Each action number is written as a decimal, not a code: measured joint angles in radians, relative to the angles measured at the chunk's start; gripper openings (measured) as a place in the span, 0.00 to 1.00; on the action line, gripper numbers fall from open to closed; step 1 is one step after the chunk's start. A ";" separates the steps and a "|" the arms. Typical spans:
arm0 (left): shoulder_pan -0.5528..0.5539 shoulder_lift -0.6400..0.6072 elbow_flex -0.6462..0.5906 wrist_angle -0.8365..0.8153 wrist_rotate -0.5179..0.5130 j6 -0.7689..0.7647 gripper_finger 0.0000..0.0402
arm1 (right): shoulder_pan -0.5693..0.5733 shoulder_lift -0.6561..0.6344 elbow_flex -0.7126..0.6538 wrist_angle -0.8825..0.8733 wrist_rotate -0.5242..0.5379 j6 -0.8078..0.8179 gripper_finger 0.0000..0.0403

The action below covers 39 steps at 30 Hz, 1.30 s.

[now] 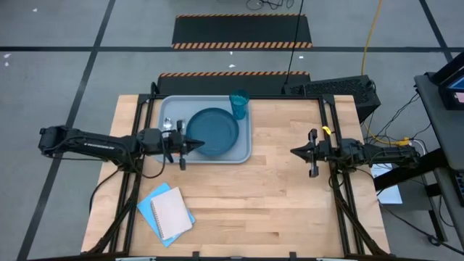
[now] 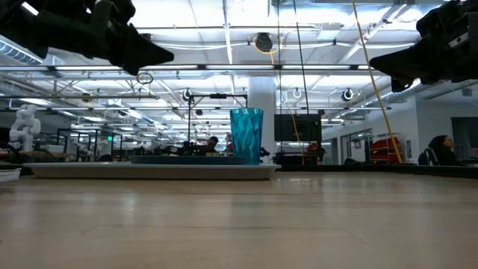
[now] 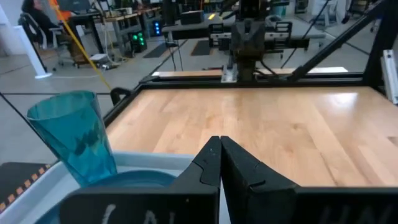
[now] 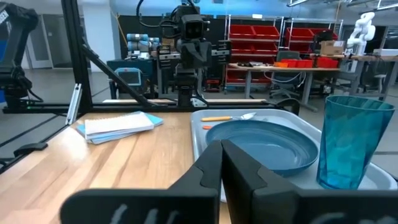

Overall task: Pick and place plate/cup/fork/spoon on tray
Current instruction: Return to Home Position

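Note:
The dark teal plate lies flat in the grey-blue tray at the table's far left. The teal cup stands upright in the tray's far right corner; it also shows in the left wrist view and the right wrist view. An orange-handled utensil with a silver end lies in the tray to the left of the plate; fork or spoon, I cannot tell. My left gripper is shut and empty, above the plate's near edge. My right gripper is shut and empty over the bare table at the right.
A blue-and-white notebook lies on the table near its front left. Bare wood stretches between the tray and my right gripper. Black frame rails run along the table's sides.

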 joint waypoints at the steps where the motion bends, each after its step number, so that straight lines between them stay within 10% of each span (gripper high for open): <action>1: -0.003 -0.021 0.000 -0.020 0.000 -0.004 0.01 | 0.000 0.000 0.000 0.005 0.001 0.000 0.00; 16: -0.027 -0.114 -0.002 -0.128 0.088 0.030 0.01 | 0.000 0.000 -0.001 0.018 0.000 0.001 0.00; 39: 0.015 -0.115 -0.290 0.237 0.176 -0.051 0.01 | 0.000 0.000 -0.001 0.020 -0.002 0.001 0.00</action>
